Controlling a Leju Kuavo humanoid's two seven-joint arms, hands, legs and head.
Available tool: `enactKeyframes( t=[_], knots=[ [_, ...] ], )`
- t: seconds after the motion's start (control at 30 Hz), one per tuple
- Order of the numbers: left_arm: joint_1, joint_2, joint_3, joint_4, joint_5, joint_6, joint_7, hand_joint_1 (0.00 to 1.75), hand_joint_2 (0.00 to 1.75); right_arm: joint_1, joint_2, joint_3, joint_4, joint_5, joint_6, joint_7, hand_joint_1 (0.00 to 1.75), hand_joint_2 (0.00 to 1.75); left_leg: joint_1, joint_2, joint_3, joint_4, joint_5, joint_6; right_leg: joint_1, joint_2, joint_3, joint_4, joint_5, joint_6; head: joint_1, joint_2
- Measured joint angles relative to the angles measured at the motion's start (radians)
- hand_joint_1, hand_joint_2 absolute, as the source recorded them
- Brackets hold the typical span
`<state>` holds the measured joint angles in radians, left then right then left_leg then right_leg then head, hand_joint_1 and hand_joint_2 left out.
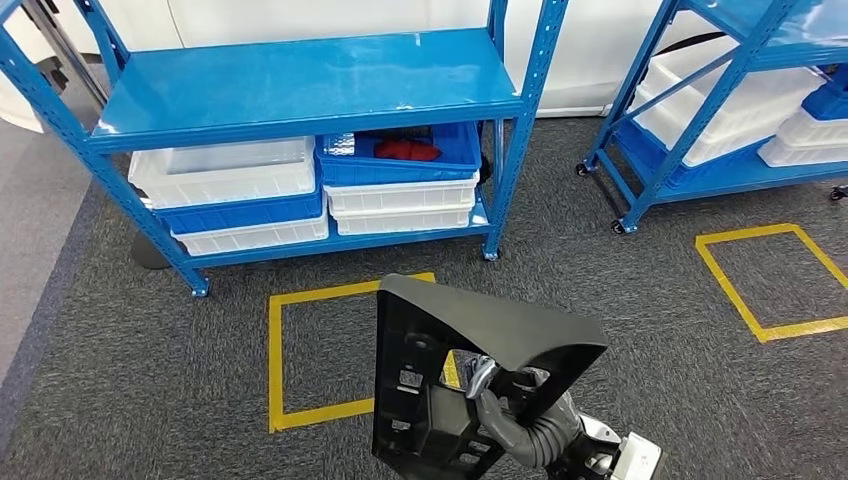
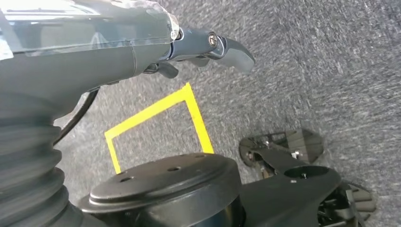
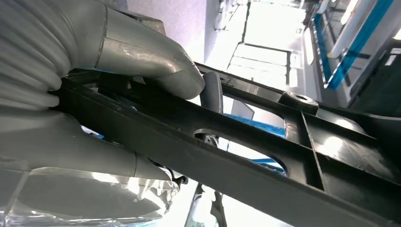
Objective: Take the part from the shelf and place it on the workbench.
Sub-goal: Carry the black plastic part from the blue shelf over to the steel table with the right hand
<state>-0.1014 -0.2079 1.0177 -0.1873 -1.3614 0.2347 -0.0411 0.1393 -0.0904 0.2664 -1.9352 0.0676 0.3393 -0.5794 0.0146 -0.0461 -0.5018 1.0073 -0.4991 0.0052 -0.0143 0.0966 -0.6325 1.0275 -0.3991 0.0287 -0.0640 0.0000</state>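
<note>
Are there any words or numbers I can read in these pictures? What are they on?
None can be read.
The black part in the right hand has small holes that the floor shows through, but no writing that shows.
The blue shelf, its bins and the yellow floor squares carry no writing that shows.

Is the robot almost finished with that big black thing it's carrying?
About halfway. Done: the black part is off the blue shelf. In hand: the right hand grips it above the carpet, near the yellow floor square. The left hand holds nothing. Left: bringing it to the workbench and setting it down.
</note>
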Motion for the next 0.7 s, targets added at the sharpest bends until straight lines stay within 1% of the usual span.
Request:
enactKeyframes(
  t=[0.03,0.07,0.1,0.13,0.17,0.2,0.23,0.27,0.3,0.33,0.37,0.4,0.43,0.47,0.5,0.53,0.57,0.6,0.63,0.67,0.7],
  knots=[
    [0.000,0.000,-0.001,0.000,-0.002,0.001,0.000,0.00,1.75,0.006,0.000,-0.002,-0.004,0.001,-0.001,0.000,1.75,1.75,0.002,0.011,0.000,-0.004,0.005,0.008,0.000,-0.020,-0.009,0.017,-0.013,0.005,0.000,0.000],
    [0.002,0.000,-0.002,0.000,-0.002,0.001,0.001,0.00,1.75,0.011,0.000,-0.004,-0.007,0.001,-0.001,0.000,1.75,1.75,0.003,0.025,-0.002,-0.007,0.010,0.014,0.000,-0.046,-0.027,0.056,-0.040,0.008,0.000,0.000],
    [0.003,0.000,-0.002,0.000,-0.003,0.002,0.001,0.00,1.75,0.016,0.000,-0.006,-0.010,0.002,-0.002,0.000,1.75,1.75,0.001,0.038,-0.005,-0.008,0.012,0.018,0.000,-0.071,-0.052,0.115,-0.075,0.012,0.000,0.000],
    [0.005,0.001,-0.003,0.000,-0.002,0.002,0.002,0.00,1.75,0.020,0.000,-0.007,-0.012,0.003,-0.002,-0.001,1.75,1.75,-0.001,0.051,-0.009,-0.007,0.013,0.020,-0.001,-0.084,-0.083,0.184,-0.110,0.016,0.000,0.000],
    [0.007,0.001,-0.003,0.000,-0.002,0.002,0.002,0.00,1.75,0.026,0.000,-0.008,-0.013,0.003,-0.002,-0.001,1.75,1.75,-0.003,0.065,-0.012,-0.006,0.014,0.020,-0.002,-0.089,-0.107,0.244,-0.134,0.019,0.000,0.000],
    [0.007,0.001,-0.003,0.000,-0.002,0.003,0.002,0.00,1.75,0.032,0.000,-0.009,-0.014,0.004,-0.002,-0.002,1.75,1.75,-0.004,0.078,-0.015,-0.005,0.015,0.020,-0.003,-0.091,-0.116,0.275,-0.142,0.021,0.000,0.000],
    [0.007,0.002,-0.003,0.000,-0.002,0.003,0.003,0.00,1.75,0.036,0.000,-0.010,-0.015,0.004,-0.002,-0.002,1.75,1.75,-0.005,0.091,-0.016,-0.005,0.015,0.020,-0.003,-0.094,-0.105,0.267,-0.132,0.022,0.000,0.000],
    [0.007,0.002,-0.003,0.000,-0.002,0.003,0.004,0.00,1.75,0.040,0.000,-0.010,-0.016,0.005,-0.002,-0.002,1.75,1.75,-0.005,0.103,-0.016,-0.004,0.014,0.019,-0.003,-0.099,-0.073,0.218,-0.107,0.020,0.000,0.000],
    [0.007,0.002,-0.003,0.000,-0.002,0.003,0.007,0.00,1.75,0.043,0.000,-0.011,-0.018,0.005,-0.003,-0.003,1.75,1.75,-0.005,0.113,-0.014,-0.003,0.013,0.016,-0.002,-0.115,-0.027,0.145,-0.081,0.017,0.000,0.000],
    [0.007,0.002,-0.003,0.000,-0.002,0.002,0.012,0.00,1.75,0.045,0.000,-0.011,-0.020,0.006,-0.003,-0.004,1.75,1.75,-0.007,0.122,-0.012,-0.003,0.011,0.012,0.002,-0.132,0.012,0.078,-0.062,0.010,0.000,0.000],
    [0.007,0.002,-0.003,0.000,-0.003,0.001,0.018,0.00,1.75,0.047,0.001,-0.011,-0.023,0.006,-0.002,-0.005,1.75,1.75,-0.010,0.129,-0.011,-0.002,0.010,0.007,0.006,-0.144,0.040,0.028,-0.052,0.000,0.000,0.000],
    [0.007,0.003,-0.003,0.000,-0.004,-0.002,0.026,0.00,1.75,0.049,0.002,-0.011,-0.025,0.008,-0.002,-0.006,1.75,1.75,-0.012,0.135,-0.010,-0.002,0.009,0.001,0.011,-0.151,0.052,0.004,-0.051,-0.009,0.000,0.000],
    [0.006,0.004,-0.003,0.000,-0.005,-0.006,0.035,0.00,1.75,0.051,0.004,-0.011,-0.025,0.011,0.000,-0.007,1.75,1.75,-0.013,0.141,-0.009,-0.003,0.008,-0.004,0.014,-0.147,0.051,0.001,-0.052,-0.018,0.000,0.000],
    [0.005,0.004,-0.004,0.000,-0.007,-0.010,0.042,0.00,1.75,0.053,0.006,-0.011,-0.025,0.016,0.001,-0.007,1.75,1.75,-0.014,0.147,-0.006,-0.005,0.008,-0.010,0.014,-0.137,0.049,-0.001,-0.051,-0.025,0.000,0.000],
    [0.004,0.006,-0.004,0.000,-0.008,-0.012,0.048,0.00,1.75,0.054,0.008,-0.010,-0.025,0.022,0.003,-0.006,1.75,1.75,-0.013,0.148,-0.005,-0.004,0.005,-0.015,0.011,-0.130,0.049,-0.005,-0.049,-0.031,0.000,0.000],
    [0.003,0.007,-0.005,0.000,-0.008,-0.013,0.052,0.00,1.75,0.054,0.011,-0.008,-0.024,0.029,0.004,-0.005,1.75,1.75,-0.012,0.137,-0.007,0.007,-0.006,-0.021,0.008,-0.122,0.050,-0.009,-0.046,-0.038,0.000,0.000],
    [0.003,0.008,-0.005,0.000,-0.006,-0.011,0.053,0.00,1.75,0.052,0.014,-0.003,-0.023,0.035,0.005,-0.005,1.75,1.75,-0.011,0.118,-0.019,0.036,-0.027,-0.025,0.005,-0.114,0.050,-0.013,-0.042,-0.045,0.000,0.000],
    [0.002,0.009,-0.005,-0.001,-0.003,-0.007,0.050,0.00,1.75,0.049,0.018,0.002,-0.021,0.038,0.007,-0.005,1.75,1.75,-0.010,0.095,-0.041,0.087,-0.059,-0.028,0.003,-0.106,0.050,-0.016,-0.039,-0.050,0.000,0.000],
    [0.001,0.011,-0.005,-0.001,0.003,-0.002,0.044,0.00,1.75,0.047,0.020,0.008,-0.017,0.039,0.009,-0.008,1.75,1.75,-0.009,0.076,-0.069,0.153,-0.095,-0.031,0.004,-0.097,0.047,-0.016,-0.037,-0.054,0.000,0.000],
    [-0.001,0.013,-0.004,-0.001,0.010,0.005,0.035,0.00,1.75,0.044,0.021,0.014,-0.012,0.037,0.014,-0.013,1.75,1.75,-0.009,0.066,-0.098,0.220,-0.124,-0.032,0.005,-0.088,0.044,-0.015,-0.036,-0.056,0.000,0.000],
    [-0.003,0.015,-0.003,-0.001,0.016,0.013,0.025,0.00,1.75,0.041,0.022,0.019,-0.005,0.033,0.020,-0.019,1.75,1.75,-0.009,0.062,-0.117,0.266,-0.137,-0.033,0.005,-0.077,0.043,-0.014,-0.036,-0.057,0.000,0.000]
  ],
)
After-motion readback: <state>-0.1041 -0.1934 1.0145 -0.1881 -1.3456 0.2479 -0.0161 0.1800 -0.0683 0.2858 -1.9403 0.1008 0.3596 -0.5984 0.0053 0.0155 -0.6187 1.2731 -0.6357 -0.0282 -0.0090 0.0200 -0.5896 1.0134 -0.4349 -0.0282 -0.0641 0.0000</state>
